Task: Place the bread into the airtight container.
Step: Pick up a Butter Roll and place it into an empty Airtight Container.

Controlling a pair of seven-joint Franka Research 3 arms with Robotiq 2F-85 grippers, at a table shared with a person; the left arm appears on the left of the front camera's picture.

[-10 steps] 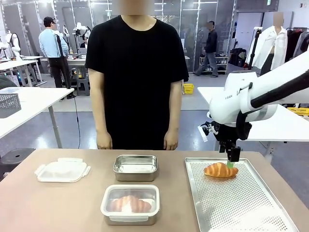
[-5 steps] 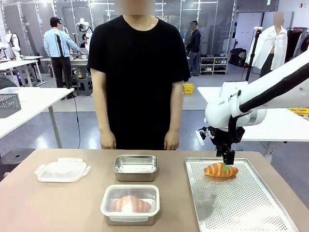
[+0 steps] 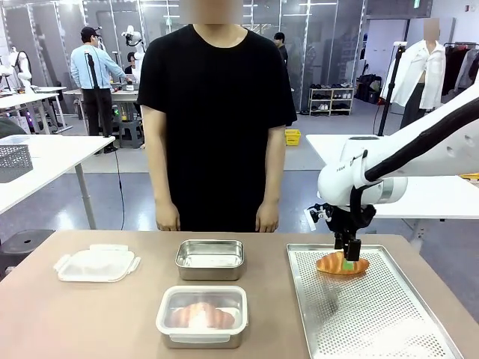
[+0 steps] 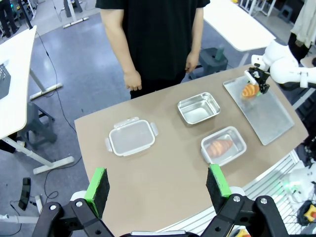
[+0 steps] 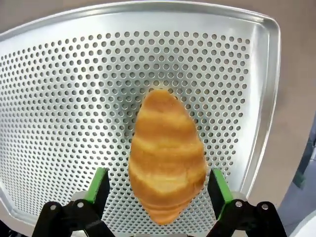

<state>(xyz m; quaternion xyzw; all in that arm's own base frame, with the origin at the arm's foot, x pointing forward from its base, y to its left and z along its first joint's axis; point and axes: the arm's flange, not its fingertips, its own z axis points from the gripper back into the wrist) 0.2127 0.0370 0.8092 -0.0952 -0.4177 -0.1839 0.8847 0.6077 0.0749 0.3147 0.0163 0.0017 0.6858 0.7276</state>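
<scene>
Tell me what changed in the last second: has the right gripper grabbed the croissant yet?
The right gripper came down and shifted left over the tray; its open jaws now straddle the croissant, not yet closed. The croissant, empty container, filled container and lid stayed put.

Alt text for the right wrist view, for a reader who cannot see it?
A golden croissant lies on a perforated metal tray, flanked by the open green-padded fingers of the right end effector.

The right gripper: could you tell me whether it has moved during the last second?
Yes. The right gripper has come down and leftward over the tray, open astride the croissant.
</scene>
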